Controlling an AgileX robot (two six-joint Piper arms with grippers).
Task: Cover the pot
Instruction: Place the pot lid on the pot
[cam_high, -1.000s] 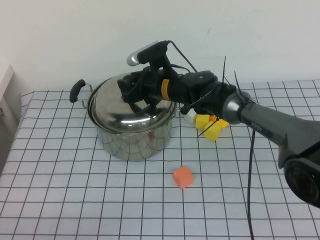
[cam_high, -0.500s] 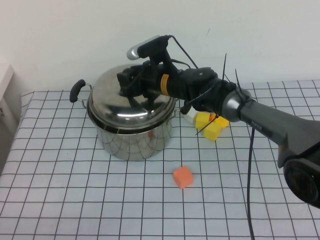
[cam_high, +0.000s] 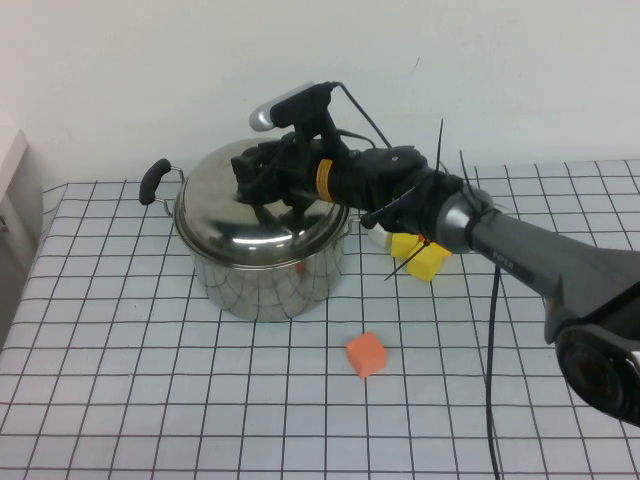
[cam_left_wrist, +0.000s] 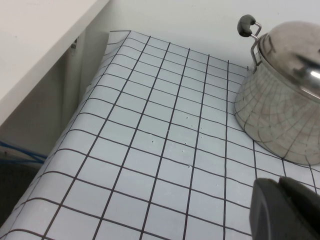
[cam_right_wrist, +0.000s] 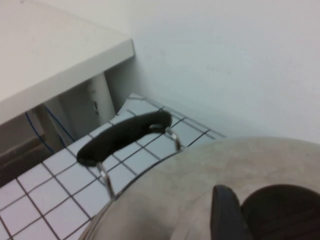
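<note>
The orange block lay nearest the camera, well in front of the right gripper and not touching anything. A step farther back, off to the wrist side of that gripper, sat the yellow blocks — close behind its arm, out of the way.

Then came the pot, big and shiny, standing on the checked tablecloth right under the right gripper. The lid lay on top of the pot. It looked a little tipped toward the camera, though the shine made that hard to be sure of. The right gripper was above the middle of the lid, about where the knob would be. Its dark finger showed in the right wrist view, close over the steel dome, with the pot's black handle beyond it. I could not tell if it was pinching the knob or had let go.

To do this step well, I think the lid should sit flat all the way round the rim first. Then the gripper should loosen softly and lift straight up — no sideways pull, or the lid might slide.

The left gripper was off to the side, well above the cloth, with the pot just ahead of it. I could not tell if it was spread or pressed together.
</note>
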